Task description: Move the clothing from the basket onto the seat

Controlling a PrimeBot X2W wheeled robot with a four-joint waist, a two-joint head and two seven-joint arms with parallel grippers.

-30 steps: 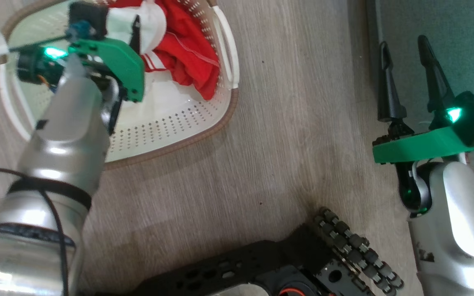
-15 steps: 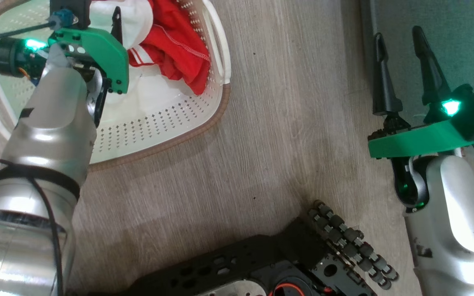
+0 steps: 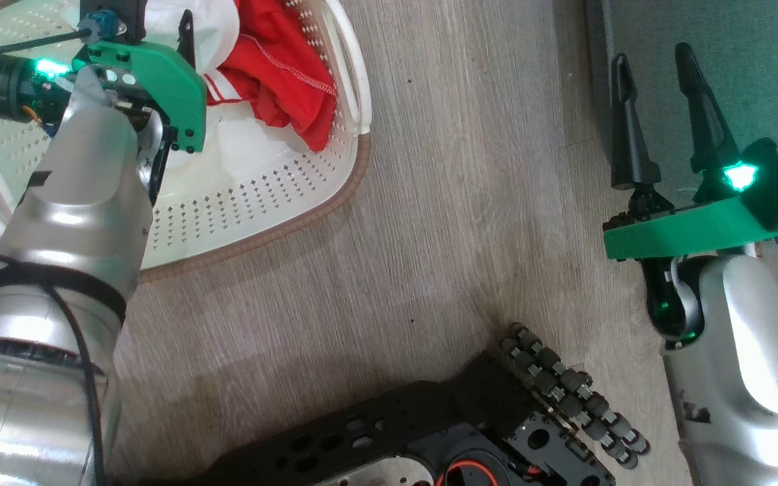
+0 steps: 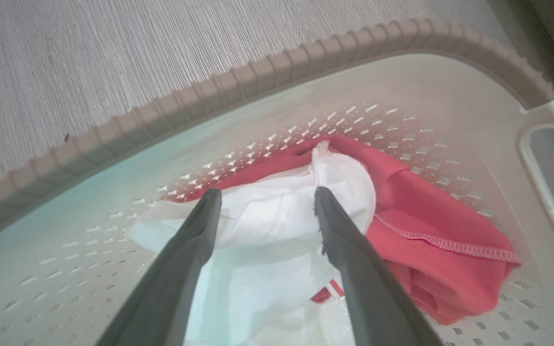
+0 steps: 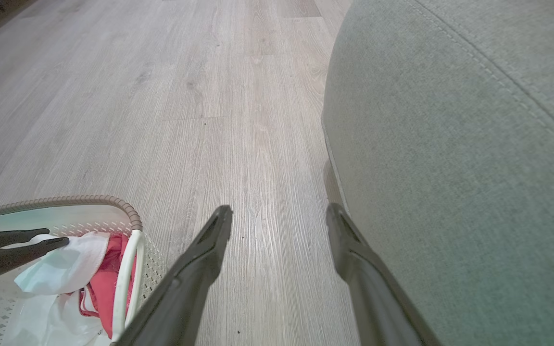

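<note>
The cream basket (image 3: 281, 229) stands on the floor at the upper left, its brown rim (image 4: 258, 81) curving round. Red and white clothing (image 3: 281, 74) lies bunched against its far wall. My left gripper (image 4: 267, 192) reaches down into the basket, open, its two fingers straddling a white fold of the clothing (image 4: 431, 211) without pinching it. My right gripper (image 3: 652, 55) hangs open and empty at the right, fingertips over the edge of the grey-green seat (image 3: 733, 40). In the right wrist view that gripper (image 5: 279, 210) points along the floor beside the seat (image 5: 450, 144), with the basket (image 5: 65, 199) at lower left.
Pale wood floor (image 3: 463, 202) separates the basket from the seat. My black wheeled base with its roller wheel (image 3: 564, 398) fills the bottom middle. The silver left forearm (image 3: 71, 223) crosses over the basket's near side.
The whole head picture has slid a little up and left, so the camera has moved. The left gripper stays over the clothing in the basket; both grippers remain open.
</note>
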